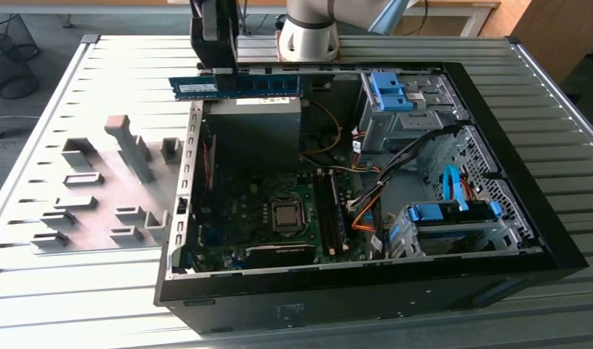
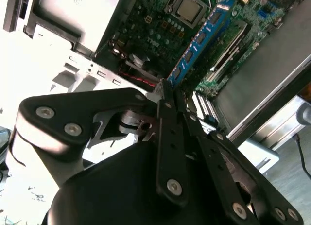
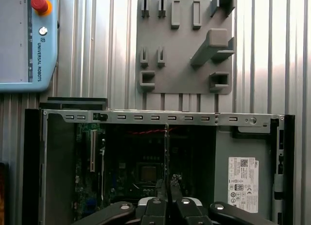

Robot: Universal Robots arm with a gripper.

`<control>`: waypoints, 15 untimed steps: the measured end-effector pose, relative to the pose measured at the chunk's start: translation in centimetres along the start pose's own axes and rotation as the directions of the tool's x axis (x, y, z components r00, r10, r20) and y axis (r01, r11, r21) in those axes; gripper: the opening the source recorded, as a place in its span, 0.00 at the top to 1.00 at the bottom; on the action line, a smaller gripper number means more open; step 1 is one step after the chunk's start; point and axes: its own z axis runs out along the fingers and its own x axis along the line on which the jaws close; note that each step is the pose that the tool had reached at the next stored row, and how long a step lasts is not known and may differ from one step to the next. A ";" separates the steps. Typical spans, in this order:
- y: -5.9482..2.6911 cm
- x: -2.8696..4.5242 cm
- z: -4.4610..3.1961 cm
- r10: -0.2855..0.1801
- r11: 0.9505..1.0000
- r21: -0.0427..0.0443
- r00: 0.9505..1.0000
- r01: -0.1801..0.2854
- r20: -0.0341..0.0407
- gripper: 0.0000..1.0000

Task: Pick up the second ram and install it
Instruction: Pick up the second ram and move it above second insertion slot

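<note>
The gripper (image 1: 219, 70) is pressed together on the second ram (image 1: 236, 87) and pinches it near its middle. In the exterior view the stick lies level in the air over the far part of the open computer case (image 1: 374, 280), well apart from the motherboard (image 1: 277, 218) below. In the second wrist view the blue stick (image 2: 204, 38) reaches out from the gripper (image 2: 167, 89) toward the board, and on the counter (image 1: 83, 305) beside the case lies a grey holder plate (image 1: 93, 196).
</note>
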 end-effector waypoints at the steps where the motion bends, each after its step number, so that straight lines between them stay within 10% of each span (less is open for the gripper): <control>1: 0.01 0.00 0.01 0.000 1.000 0.000 1.000 0.000 0.000 0.86; 15: -0.28 0.00 0.00 0.000 1.000 0.000 1.000 0.000 0.000 0.86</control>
